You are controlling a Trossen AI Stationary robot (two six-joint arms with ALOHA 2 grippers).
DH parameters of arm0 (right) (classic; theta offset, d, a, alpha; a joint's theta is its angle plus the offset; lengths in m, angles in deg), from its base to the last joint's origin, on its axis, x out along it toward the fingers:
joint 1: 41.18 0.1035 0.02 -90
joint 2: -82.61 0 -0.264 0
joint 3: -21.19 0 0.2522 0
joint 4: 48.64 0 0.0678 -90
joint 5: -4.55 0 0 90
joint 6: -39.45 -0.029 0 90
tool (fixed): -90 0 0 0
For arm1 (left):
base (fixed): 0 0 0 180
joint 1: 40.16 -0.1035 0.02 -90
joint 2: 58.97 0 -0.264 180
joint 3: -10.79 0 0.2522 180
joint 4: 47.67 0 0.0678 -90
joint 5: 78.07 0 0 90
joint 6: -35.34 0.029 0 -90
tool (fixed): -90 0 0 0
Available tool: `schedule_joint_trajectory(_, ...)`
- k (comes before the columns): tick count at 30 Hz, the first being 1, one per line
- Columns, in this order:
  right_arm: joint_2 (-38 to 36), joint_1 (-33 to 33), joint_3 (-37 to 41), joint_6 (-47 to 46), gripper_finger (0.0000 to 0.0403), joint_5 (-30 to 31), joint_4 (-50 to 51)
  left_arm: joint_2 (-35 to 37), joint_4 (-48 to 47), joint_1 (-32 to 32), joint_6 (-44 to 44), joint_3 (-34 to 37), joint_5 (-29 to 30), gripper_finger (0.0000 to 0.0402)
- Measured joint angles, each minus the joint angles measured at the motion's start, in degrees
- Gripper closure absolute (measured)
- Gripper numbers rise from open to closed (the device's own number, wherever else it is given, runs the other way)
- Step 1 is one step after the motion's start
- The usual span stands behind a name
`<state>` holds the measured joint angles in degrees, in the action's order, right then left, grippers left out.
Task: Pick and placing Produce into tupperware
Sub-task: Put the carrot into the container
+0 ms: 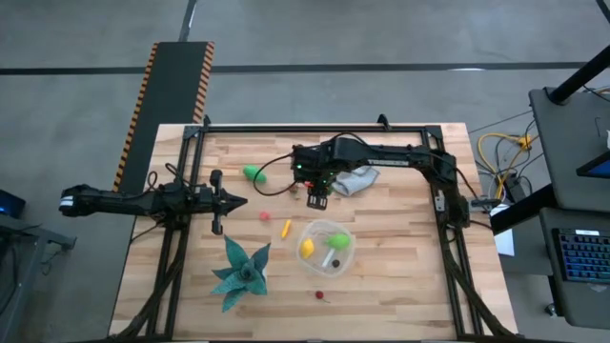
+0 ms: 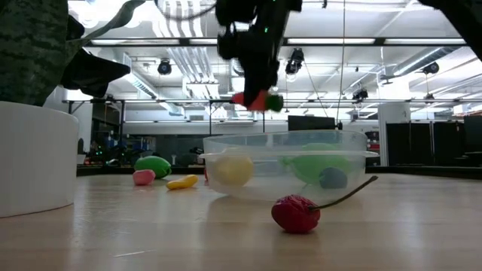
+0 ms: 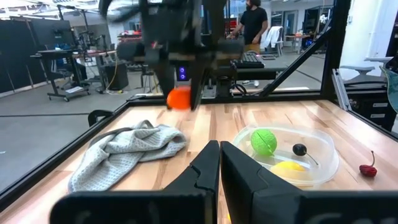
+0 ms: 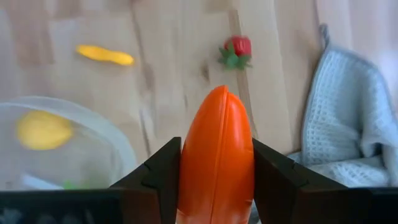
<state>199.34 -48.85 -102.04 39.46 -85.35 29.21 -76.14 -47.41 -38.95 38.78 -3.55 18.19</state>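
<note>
Right pincer (image 1: 318,198): it hangs above the bench (image 1: 400,276), between the grey-blue cloth (image 1: 356,179) and the tupperware (image 1: 327,248), and it is clenched on an orange produce piece (image 4: 216,160). In the right wrist view the two dark fingers (image 4: 163,171) press on both sides of this piece.
Orange piece: it is lifted in the air, touching nothing except the pincer; in the low view it shows higher than the rim of the container.
Left pincer (image 1: 235,200): it waits at the left side of the bench, near the teal spiky plant (image 1: 240,273); its fingers are closed together and hold nothing.
Tupperware: it stands on the bench, near the front middle. Inside lie a yellow piece (image 1: 308,249), a green ball (image 3: 263,141) and a small dark piece (image 3: 300,149).
Produce still on the bench: a green piece (image 1: 253,173), a pink-red piece (image 1: 266,216), a small yellow-orange piece (image 1: 285,228), and a red cherry (image 2: 296,214) with a stalk just in front of the container.
</note>
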Motion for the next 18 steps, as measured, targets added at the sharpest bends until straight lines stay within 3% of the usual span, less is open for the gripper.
schedule_joint_trajectory(10, -9.1, 4.2, 0.0, 0.0, 0.0257, 0.2, -1.8, 0.0, 0.0, 0.0, 0.0, 0.0, 0.2, 0.0402)
schedule_joint_trajectory(18, -13.5, 8.5, 0.1, -2.5, 0.0257, 4.4, -1.9, 0.0, 0.0, 0.0, 0.0, 0.0, 0.2, 0.0402)
